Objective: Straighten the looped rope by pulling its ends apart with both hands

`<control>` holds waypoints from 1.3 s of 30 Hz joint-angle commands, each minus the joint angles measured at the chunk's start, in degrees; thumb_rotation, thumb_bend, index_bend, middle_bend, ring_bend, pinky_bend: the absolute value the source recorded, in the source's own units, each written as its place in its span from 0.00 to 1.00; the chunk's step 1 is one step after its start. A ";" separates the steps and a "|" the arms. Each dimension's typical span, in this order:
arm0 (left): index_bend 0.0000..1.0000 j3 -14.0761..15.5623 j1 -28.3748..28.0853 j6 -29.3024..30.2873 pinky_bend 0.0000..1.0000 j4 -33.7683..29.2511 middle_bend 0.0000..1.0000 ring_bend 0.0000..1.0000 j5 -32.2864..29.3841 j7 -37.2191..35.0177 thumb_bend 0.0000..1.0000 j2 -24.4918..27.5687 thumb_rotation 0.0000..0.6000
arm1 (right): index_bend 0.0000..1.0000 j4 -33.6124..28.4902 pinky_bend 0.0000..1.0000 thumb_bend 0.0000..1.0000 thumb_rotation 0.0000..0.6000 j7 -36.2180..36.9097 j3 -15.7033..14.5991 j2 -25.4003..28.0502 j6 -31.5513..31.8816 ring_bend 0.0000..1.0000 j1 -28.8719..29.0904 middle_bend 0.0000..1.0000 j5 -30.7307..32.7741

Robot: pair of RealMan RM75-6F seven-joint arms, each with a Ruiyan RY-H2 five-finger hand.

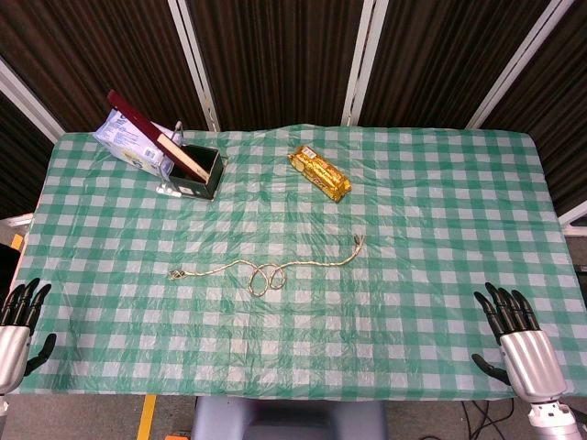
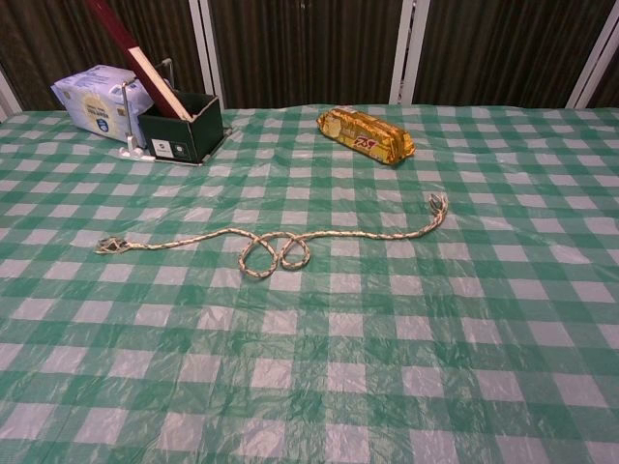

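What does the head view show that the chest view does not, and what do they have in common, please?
Only the head view shows the robot's hands: the left hand and the right hand hover above the near table corners, fingers spread, holding nothing. It also shows the tablecloth's side edges.

Only the chest view shows the red lettering on the gold snack packet and a white label on the dark box.

Both show the rope lying untouched on the green checked tablecloth with loops near its middle, plus the blue-and-white pack beside the box.
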 commanded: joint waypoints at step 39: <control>0.37 -9.80 -24.82 -26.80 0.05 20.27 0.00 0.00 -10.70 -0.01 0.41 -27.06 1.00 | 0.00 -0.64 0.00 0.21 1.00 -2.46 -0.65 -0.97 -5.48 0.00 1.65 0.00 1.83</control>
